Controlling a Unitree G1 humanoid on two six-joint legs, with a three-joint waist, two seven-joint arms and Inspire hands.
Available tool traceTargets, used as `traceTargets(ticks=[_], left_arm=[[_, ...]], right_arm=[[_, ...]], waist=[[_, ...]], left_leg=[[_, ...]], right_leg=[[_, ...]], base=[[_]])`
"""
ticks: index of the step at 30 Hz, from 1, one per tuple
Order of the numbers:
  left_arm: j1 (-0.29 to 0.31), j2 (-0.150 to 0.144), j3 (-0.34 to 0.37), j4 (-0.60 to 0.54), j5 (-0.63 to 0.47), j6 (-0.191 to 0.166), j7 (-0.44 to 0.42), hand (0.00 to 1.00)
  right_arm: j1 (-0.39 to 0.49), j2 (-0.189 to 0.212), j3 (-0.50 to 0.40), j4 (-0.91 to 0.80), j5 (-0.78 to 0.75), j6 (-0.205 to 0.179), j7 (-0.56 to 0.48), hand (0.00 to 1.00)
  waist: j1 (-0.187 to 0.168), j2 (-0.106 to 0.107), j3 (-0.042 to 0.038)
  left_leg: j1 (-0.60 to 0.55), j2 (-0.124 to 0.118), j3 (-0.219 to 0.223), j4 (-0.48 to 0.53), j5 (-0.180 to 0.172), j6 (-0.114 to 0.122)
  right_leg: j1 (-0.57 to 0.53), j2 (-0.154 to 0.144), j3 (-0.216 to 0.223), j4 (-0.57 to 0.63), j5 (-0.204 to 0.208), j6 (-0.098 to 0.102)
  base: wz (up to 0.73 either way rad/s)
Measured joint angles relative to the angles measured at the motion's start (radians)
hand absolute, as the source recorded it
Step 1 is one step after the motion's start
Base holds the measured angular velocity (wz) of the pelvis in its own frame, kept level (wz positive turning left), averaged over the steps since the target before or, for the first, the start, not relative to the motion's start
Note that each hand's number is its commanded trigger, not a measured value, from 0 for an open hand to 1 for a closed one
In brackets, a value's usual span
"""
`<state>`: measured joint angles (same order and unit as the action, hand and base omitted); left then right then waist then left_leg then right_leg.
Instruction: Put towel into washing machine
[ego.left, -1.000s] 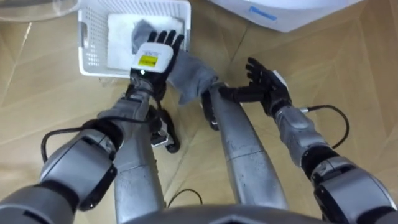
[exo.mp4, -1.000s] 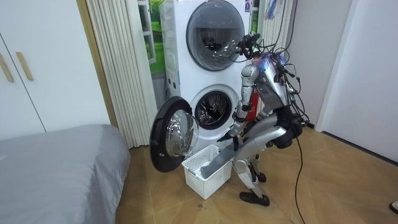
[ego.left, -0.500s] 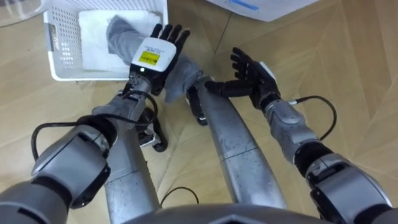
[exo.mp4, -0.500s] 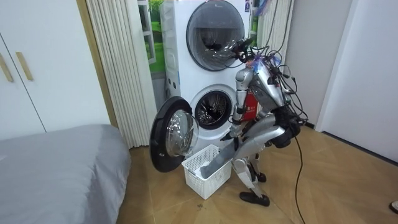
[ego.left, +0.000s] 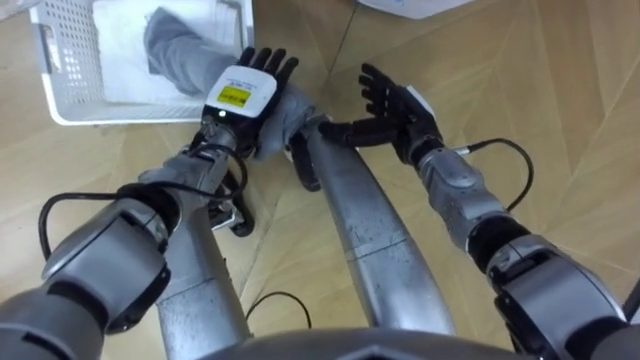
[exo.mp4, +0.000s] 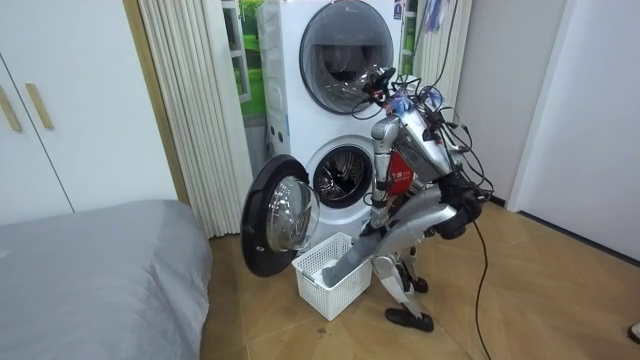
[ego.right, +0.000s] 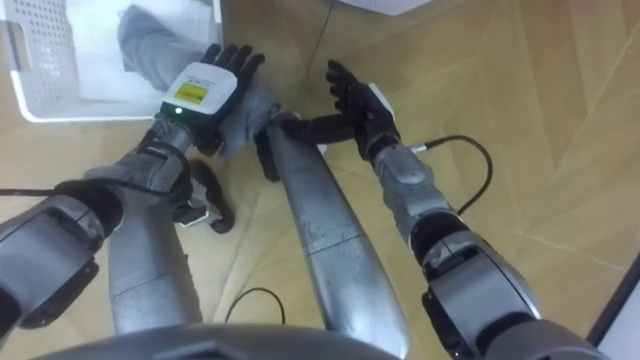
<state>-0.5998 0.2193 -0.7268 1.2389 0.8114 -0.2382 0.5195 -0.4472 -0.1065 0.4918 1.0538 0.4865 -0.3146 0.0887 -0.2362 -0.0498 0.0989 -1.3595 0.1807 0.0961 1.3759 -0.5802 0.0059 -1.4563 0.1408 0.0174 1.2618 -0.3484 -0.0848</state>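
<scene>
The robot is crouching at frame centre, right before the washer (exo.mp4: 345, 178), whose door (exo.mp4: 277, 215) is hanging open toward the left. A grey towel (exo.mp4: 345, 262) is sloping up out of the white basket (exo.mp4: 325, 278) at lower centre – a bed (exo.mp4: 90, 270) is lying at lower left.

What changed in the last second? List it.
The left hand, on the grey towel, moved from above the white basket to beside it, leaving the towel in place. The upper body shifted slightly toward the washing machine. The right hand stays open alongside; the towel still trails from the basket.
</scene>
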Motion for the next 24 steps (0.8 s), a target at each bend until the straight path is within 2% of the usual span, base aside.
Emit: traceTargets(ticks=[1, 7, 14, 17, 24], left_arm=[[-0.003, 0.000, -0.003, 0.000, -0.014, -0.002, -0.009, 1.00], [-0.025, 0.003, -0.002, 0.000, -0.121, -0.002, -0.089, 1.00], [-0.046, 0.012, -0.001, 0.000, -0.123, -0.001, -0.105, 1.00], [-0.051, 0.015, -0.002, 0.000, -0.125, -0.001, -0.109, 1.00], [-0.054, 0.016, -0.003, 0.000, -0.127, -0.001, -0.119, 1.00]], right_arm=[[-0.003, 0.000, 0.003, 0.002, 0.000, 0.001, 0.000, 0.00], [-0.023, -0.001, 0.017, 0.017, 0.000, 0.003, -0.007, 0.00], [-0.033, 0.000, 0.033, 0.017, -0.001, -0.002, -0.021, 0.00], [-0.041, 0.001, 0.036, 0.029, -0.003, -0.002, -0.021, 0.00], [-0.046, 0.003, 0.036, 0.052, -0.001, 0.004, -0.019, 0.00]], waist=[[0.001, -0.001, -0.0004], [0.002, -0.003, -0.0006], [0.005, -0.007, 0.0001], [0.001, -0.009, -0.0003], [0.005, -0.014, -0.0012]], left_leg=[[0.000, 0.000, -0.001, 0.000, 0.000, 0.000], [-0.009, -0.001, -0.004, -0.003, 0.000, 0.000], [-0.017, -0.006, -0.005, -0.006, 0.000, 0.000], [-0.019, -0.023, -0.017, -0.008, 0.000, 0.000], [-0.008, -0.028, -0.020, -0.008, 0.000, 0.000]], right_leg=[[0.000, 0.000, -0.001, 0.000, 0.000, 0.000], [-0.007, -0.001, -0.004, -0.004, 0.000, 0.000], [-0.016, -0.003, -0.003, -0.005, 0.000, 0.000], [-0.016, -0.011, -0.007, -0.005, 0.000, 0.000], [-0.002, -0.022, -0.017, -0.010, 0.000, 0.000]], base=[[0.00], [0.00], [0.00], [0.01], [0.00]])
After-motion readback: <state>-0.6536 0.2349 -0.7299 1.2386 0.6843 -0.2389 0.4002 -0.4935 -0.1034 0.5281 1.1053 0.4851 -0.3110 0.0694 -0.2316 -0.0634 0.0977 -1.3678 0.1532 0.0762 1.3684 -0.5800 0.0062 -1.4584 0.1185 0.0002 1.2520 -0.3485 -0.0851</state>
